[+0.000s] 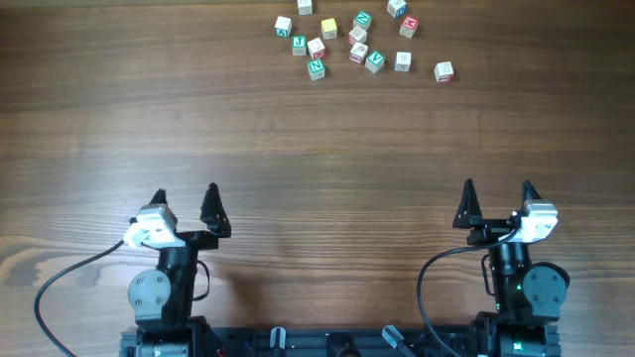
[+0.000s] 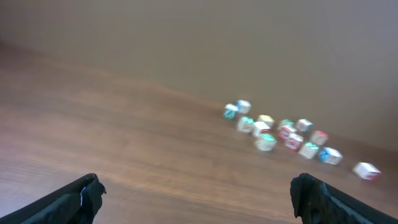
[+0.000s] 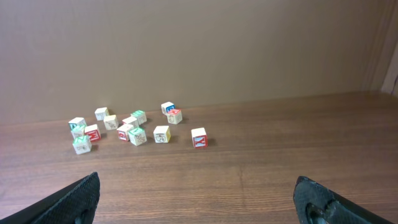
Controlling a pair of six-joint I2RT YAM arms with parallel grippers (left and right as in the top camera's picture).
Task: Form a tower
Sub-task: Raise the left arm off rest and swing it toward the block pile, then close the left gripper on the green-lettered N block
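**Both claws spread wide and empty; the two cubes sit unstacked at the far side**

At the near edge, the left claw [image 1: 186, 194] has its black fingers spread as wide as they go, with nothing between them. The right claw [image 1: 498, 188] is equally wide and holds nothing. Both point toward the far side of the brown wood-grain table [image 1: 317, 149], well apart from the cubes.

At the far side, around the centre, lies a scatter of small wooden letter cubes [image 1: 357, 35]. At its near-left corner is the green-faced wooden cube with a white N [image 1: 316, 68]. Just beyond it is the pale wooden cube with reddish marks [image 1: 317, 47]. Both rest on the table, neither on top of the other. A lone pale cube with red print [image 1: 444, 70] sits apart at the right end.
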